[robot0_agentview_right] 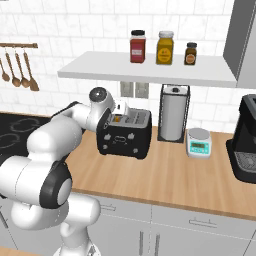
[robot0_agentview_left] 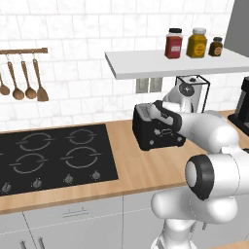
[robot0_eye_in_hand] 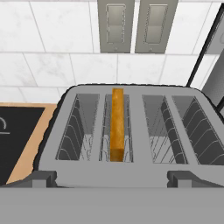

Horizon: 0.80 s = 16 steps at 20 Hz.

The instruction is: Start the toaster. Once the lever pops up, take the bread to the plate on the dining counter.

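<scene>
We are hovering our claw [robot0_eye_in_hand: 112, 177], jaws spread wide, just above the toaster [robot0_eye_in_hand: 127, 131]; the bread [robot0_eye_in_hand: 117, 124] is standing edge-on in the slot at twelve o'clock.

Shelf [robot0_agentview_right: 150, 70] is overhanging the toaster [robot0_agentview_right: 125, 132], leaving an open gap between its underside and the slotted top. Bread [robot0_eye_in_hand: 117, 124] is standing on edge in the second slot from the left; the other three slots are lying open. Paper towel holder [robot0_agentview_right: 174, 112] is crowding the toaster's right side, scale [robot0_agentview_right: 199, 142] just beyond. Tabletop [robot0_agentview_right: 175, 175] near the toaster's front is lying bare. Cooktop [robot0_agentview_left: 53, 155] is sitting flat to the left.
</scene>
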Available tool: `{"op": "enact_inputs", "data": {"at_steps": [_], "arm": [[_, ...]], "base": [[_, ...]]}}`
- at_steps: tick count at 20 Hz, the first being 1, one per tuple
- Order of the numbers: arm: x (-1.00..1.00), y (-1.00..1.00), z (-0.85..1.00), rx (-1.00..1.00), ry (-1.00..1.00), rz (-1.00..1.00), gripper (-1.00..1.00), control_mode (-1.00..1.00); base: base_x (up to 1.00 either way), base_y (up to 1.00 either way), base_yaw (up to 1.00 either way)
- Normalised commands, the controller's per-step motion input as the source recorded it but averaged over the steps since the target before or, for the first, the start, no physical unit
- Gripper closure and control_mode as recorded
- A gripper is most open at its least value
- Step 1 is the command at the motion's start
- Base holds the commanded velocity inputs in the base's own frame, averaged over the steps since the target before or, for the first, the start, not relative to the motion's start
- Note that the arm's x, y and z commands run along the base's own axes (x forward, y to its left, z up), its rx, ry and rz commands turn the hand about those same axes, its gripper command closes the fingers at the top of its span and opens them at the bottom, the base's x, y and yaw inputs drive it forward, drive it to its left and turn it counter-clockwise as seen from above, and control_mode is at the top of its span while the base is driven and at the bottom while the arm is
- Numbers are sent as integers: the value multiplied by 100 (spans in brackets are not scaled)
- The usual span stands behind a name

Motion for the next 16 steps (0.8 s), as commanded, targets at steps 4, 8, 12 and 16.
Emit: {"op": "enact_inputs", "data": {"at_steps": [4,8,12,16], "arm": [[0,0,0,0,0,0,-100,-100],[0,0,0,0,0,0,-100,-100],[0,0,0,0,0,0,-100,-100],[0,0,0,0,0,0,-100,-100]], "base": [[0,0,0],[0,0,0],[0,0,0],[0,0,0]]}}
